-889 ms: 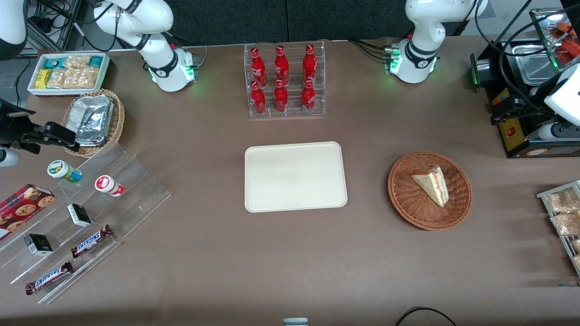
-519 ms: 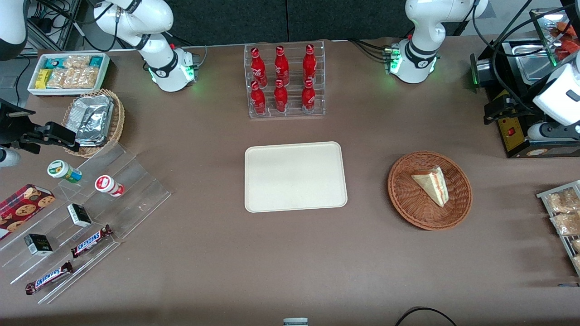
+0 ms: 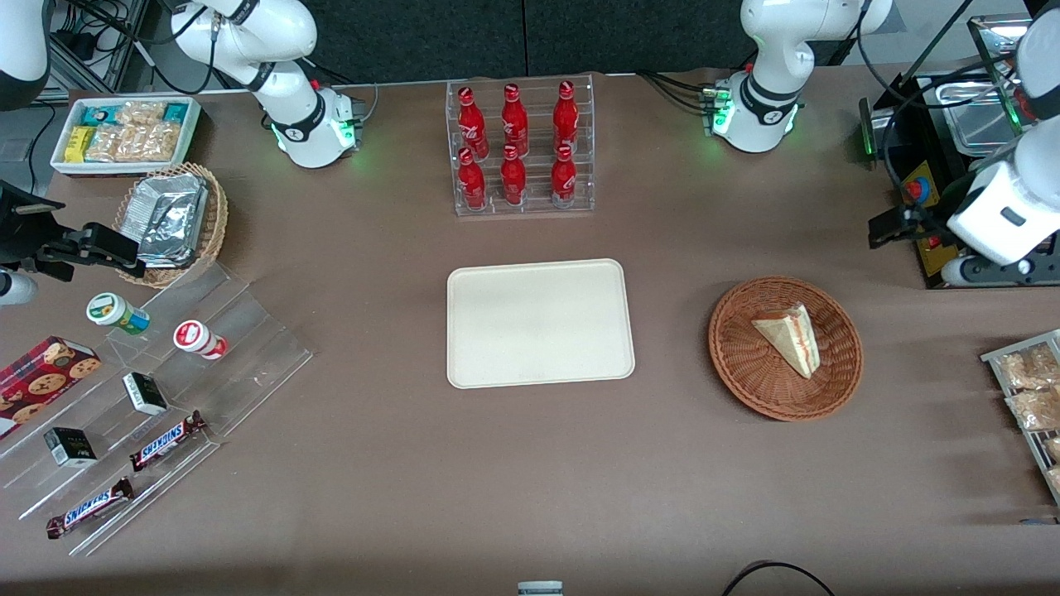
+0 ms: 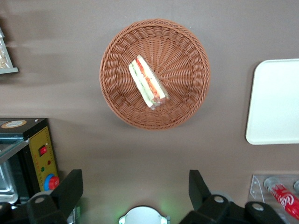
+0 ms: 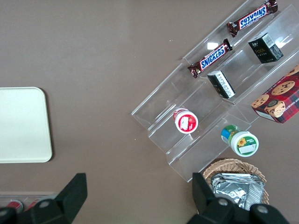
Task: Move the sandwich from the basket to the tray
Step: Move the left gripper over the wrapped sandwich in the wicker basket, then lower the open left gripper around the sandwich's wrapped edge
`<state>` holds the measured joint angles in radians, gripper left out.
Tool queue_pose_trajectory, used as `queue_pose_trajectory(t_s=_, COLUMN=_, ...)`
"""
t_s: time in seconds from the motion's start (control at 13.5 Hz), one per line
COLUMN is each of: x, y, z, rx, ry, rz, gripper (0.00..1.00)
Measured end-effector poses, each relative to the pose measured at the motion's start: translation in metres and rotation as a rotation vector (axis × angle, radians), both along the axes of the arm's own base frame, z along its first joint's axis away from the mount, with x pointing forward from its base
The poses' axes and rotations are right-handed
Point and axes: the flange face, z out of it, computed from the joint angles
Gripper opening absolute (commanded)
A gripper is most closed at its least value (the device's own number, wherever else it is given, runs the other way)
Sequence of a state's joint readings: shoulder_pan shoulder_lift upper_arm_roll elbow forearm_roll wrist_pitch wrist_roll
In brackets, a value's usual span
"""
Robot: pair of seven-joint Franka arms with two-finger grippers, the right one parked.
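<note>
The gripper hangs high above the table, farther from the front camera than the basket, its two fingers spread wide with nothing between them. In the front view only one dark finger seems to show past the arm's white wrist, near a black machine at the working arm's end of the table. The sandwich lies in the basket, its filling edge turned up. The tray sits well apart, toward the table's middle, nearer the camera than the rack of red bottles.
</note>
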<state>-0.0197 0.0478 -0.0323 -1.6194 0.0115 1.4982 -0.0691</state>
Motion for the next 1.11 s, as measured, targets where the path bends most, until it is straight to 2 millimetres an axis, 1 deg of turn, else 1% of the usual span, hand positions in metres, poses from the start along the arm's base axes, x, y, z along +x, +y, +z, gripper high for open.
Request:
queue_pose_trajectory(t_s=0.3, x=0.003, y=0.0, z=-0.039, rx=0.005, ry=-0.019, rz=0.038, gripper=1.0)
queue_pose_trajectory(t_s=0.44, x=0.002, y=0.0, z=-0.059, rx=0.012, ry=-0.034, rz=0.087, gripper=1.0)
queue_pose_trajectory(t_s=0.81, x=-0.011, y=-0.004, z=-0.107, rx=0.035, ry=-0.088, rz=0.296, gripper=1.0)
queue_pose_trajectory(t_s=1.11, x=-0.019, y=-0.006, z=-0.136, rx=0.04, ry=-0.126, rz=0.41, gripper=1.0)
